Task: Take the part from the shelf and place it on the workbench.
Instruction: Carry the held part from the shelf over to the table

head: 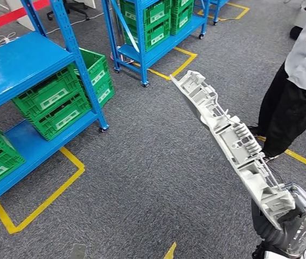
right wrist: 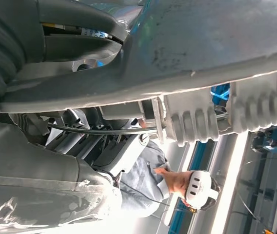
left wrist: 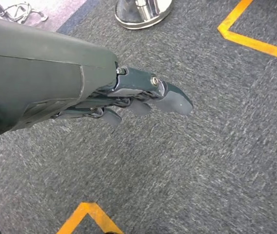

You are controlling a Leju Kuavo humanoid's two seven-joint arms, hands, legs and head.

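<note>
A long pale grey moulded plastic part [head: 228,135] with ribs and clips slants up and away over the carpet. My right hand [head: 283,218] grips its near end at the lower right of the head view. From the right wrist camera the part [right wrist: 203,63] runs along above my hand [right wrist: 92,146], whose fingers close under it. My left hand [left wrist: 144,97] hangs over the grey carpet with its fingers close together and slightly curled, holding nothing. The blue shelf [head: 21,59] stands at the left.
Green crates [head: 57,102] sit on the blue shelf's lower levels. A second blue rack [head: 155,32] with green crates stands farther back. A person [head: 293,91] in a grey top and black trousers stands close on the right. Yellow floor tape [head: 41,205] marks bays.
</note>
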